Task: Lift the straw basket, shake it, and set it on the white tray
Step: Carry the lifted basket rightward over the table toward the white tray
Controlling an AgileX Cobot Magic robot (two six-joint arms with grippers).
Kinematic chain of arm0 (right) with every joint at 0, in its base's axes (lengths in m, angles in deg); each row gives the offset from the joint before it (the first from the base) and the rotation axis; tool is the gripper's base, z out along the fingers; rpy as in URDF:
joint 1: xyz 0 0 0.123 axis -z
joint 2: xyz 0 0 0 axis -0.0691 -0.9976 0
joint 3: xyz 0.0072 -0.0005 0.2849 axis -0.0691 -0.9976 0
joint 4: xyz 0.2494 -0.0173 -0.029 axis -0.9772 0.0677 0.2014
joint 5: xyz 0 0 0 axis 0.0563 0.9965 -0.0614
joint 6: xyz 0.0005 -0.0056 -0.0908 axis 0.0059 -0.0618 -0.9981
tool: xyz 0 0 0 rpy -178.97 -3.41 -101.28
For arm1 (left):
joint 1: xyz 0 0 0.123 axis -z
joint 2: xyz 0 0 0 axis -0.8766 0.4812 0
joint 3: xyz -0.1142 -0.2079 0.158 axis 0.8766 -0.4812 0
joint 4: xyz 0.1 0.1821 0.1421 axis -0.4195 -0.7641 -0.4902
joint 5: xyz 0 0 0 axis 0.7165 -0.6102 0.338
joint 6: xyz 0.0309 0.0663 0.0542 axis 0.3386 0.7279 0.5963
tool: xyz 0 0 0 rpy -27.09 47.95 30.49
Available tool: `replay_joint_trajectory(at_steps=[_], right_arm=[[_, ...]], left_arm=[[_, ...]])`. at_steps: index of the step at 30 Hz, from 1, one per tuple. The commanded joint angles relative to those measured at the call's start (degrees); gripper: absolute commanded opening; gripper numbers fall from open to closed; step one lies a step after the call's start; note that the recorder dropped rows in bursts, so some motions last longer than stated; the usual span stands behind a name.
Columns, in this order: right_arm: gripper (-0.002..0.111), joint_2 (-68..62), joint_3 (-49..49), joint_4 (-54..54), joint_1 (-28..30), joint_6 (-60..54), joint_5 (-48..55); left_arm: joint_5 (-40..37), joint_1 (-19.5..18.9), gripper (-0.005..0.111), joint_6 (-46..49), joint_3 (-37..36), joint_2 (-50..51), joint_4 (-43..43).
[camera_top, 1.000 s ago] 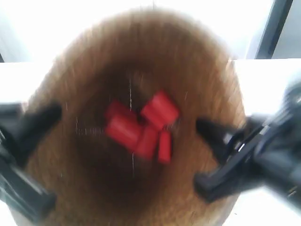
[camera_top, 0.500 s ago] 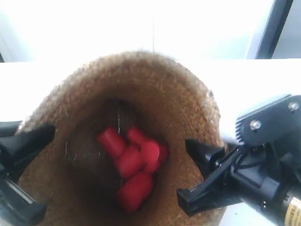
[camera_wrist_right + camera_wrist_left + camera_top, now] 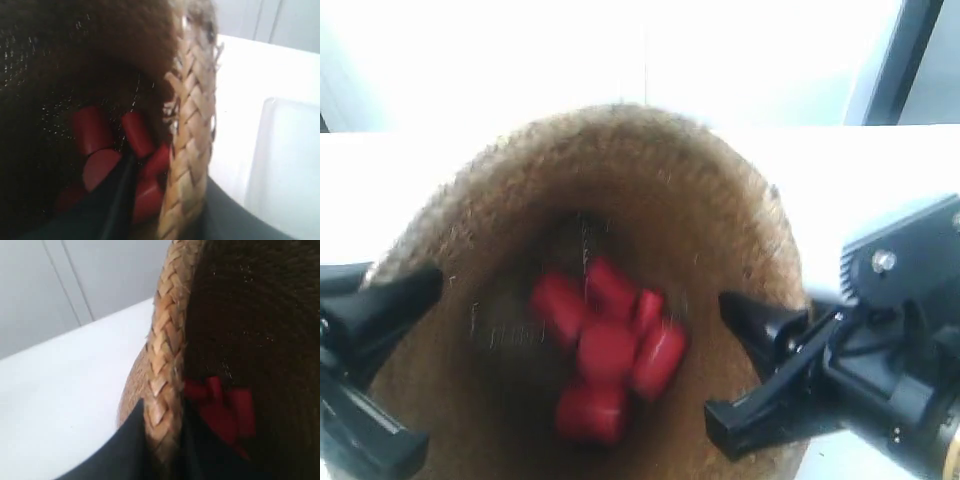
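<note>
Left gripper [image 3: 164, 450] and right gripper [image 3: 170, 212] each clamp the braided rim of the straw basket [image 3: 620, 180], holding it aloft from opposite sides (apparently mid-shake), with blurred red cylinders [image 3: 610, 345] loose inside. The white tray [image 3: 292, 165] lies just beside it.

The left gripper [image 3: 162, 422] straddles the rim of the straw basket [image 3: 167, 340] — one finger outside the wall, one inside. On the opposite side the right gripper [image 3: 172, 182] straddles the rim likewise. Small cylinders [image 3: 100, 150] lie heaped together in the basket's bottom, just beyond each inner finger. Past the right gripper's outer finger — outside the basket — the tray [image 3: 285, 165] lies on the table [image 3: 240, 75].
</note>
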Motion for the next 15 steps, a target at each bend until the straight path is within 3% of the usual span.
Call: replay_joint_trajectory(at_steps=[1,3,4,7,10,12,15], right_arm=[[0.000,4.71,12.38,-6.37,-0.45,-21.16,-1.68],[0.000,7.08,19.47,-17.14,-0.45,-35.46,-1.87],[0.000,7.61,20.52,-18.93,-0.45,-37.18,-0.62],[0.000,7.18,13.23,-17.30,-0.34,-30.29,1.47],[0.000,3.46,2.67,-4.47,-0.34,-9.83,-0.75],[0.000,3.07,1.29,-0.59,-0.34,-5.31,-0.20],[0.000,4.65,5.28,-2.07,-0.34,-8.43,-0.20]], left_arm=[[-2.43,0.37,0.000,18.50,15.21,-1.83,-1.95],[-2.43,0.37,0.000,26.18,22.47,-0.79,1.46],[-2.43,0.37,0.000,26.62,23.31,-0.53,1.99],[-2.43,0.24,0.000,19.18,15.70,0.60,3.51],[-2.43,0.24,0.000,4.79,4.42,0.73,1.26],[-2.43,0.24,0.000,1.79,3.82,0.14,2.56],[-2.43,0.24,0.000,6.61,8.74,-0.35,3.98]])
